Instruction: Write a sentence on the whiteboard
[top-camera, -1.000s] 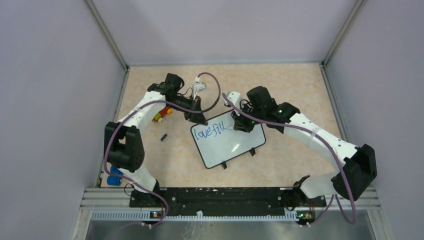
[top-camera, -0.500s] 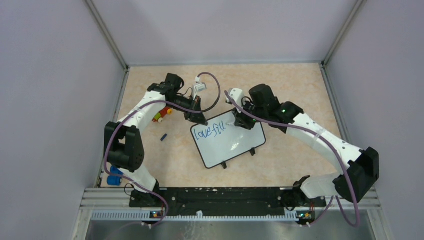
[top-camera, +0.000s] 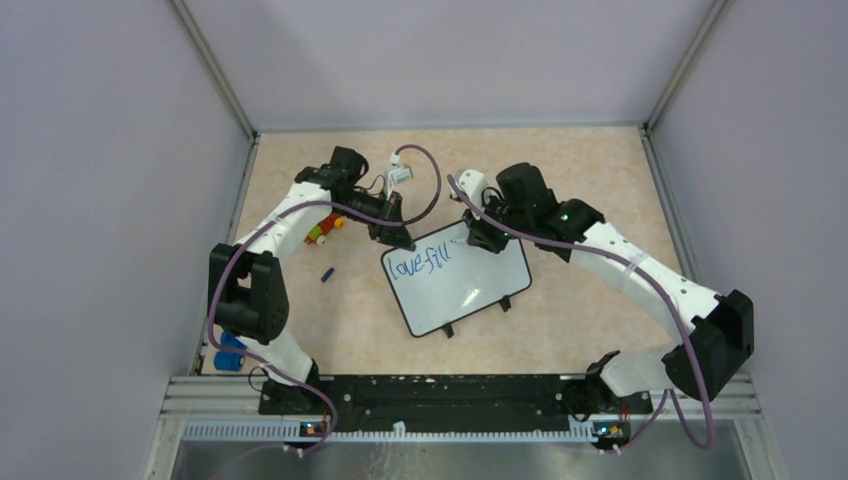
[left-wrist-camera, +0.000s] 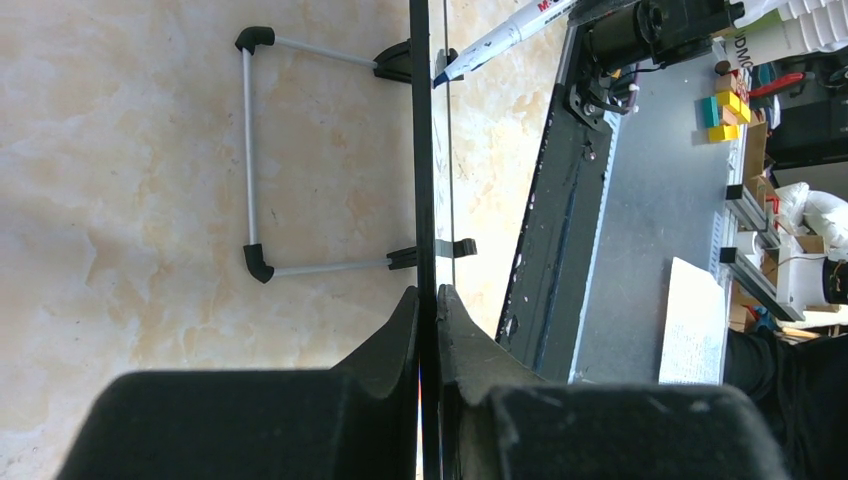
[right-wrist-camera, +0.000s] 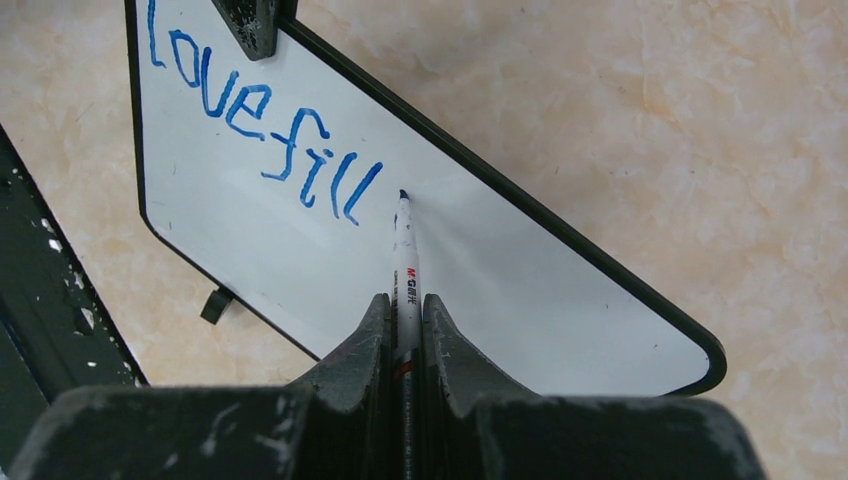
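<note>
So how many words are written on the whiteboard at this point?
2. "love" sits near the whiteboard's gripped corner; "fill" follows, ending beside the marker tip. None looks hidden.

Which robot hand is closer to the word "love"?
Left. The left fingers pinch the whiteboard edge right beside "love"; the right fingers hold the marker, its tip past "fill".

We see a beige marbled table (top-camera: 580, 180); the whiteboard (top-camera: 470, 290) rests mid-surface, with a small blue piece (top-camera: 327, 274) and coloured items (top-camera: 322, 232) toward its left edge.

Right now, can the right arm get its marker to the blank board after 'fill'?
Probably yes: the right gripper's marker tip sits just past the lettering, with bare, unobstructed whiteboard beyond.
</note>
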